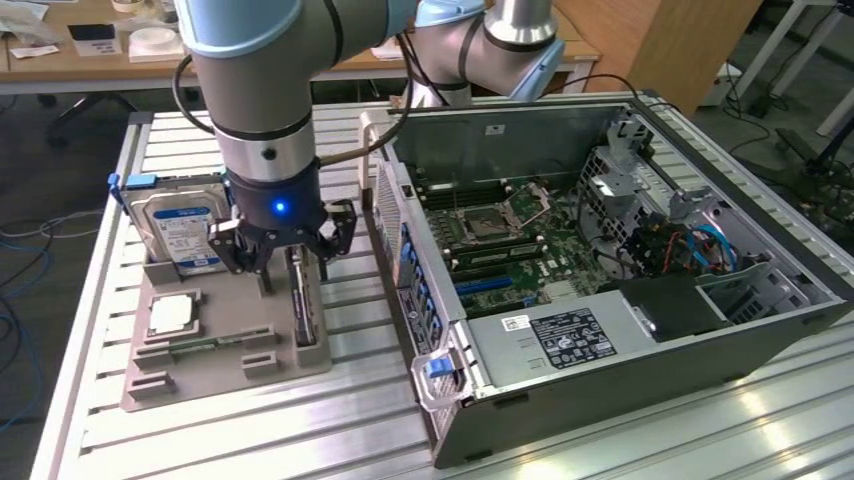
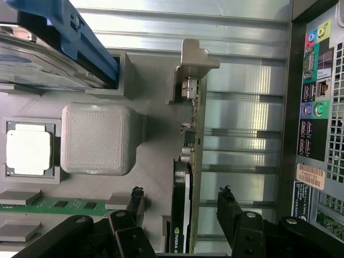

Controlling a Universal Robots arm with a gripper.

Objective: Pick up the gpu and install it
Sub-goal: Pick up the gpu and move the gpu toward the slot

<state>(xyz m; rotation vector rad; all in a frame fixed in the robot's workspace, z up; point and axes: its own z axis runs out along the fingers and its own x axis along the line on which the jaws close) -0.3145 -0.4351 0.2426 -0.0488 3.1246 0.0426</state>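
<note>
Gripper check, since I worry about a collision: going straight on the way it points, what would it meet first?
Probably the gpu, standing on edge in the grey holder, framed by the open gripper; depth is unclear.

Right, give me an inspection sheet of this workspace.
Surface: slotted metal table.
Job's things: gpu on edge in grey holder; open case beside it.
Clutter: hard drive, CPU, memory stick in the holder.
Gripper: open, straddling the gpu, apart from it.
Cables: black cable along the arm; blue cables inside the case.
Surroundings: desk behind; loose cables on the floor.
</note>
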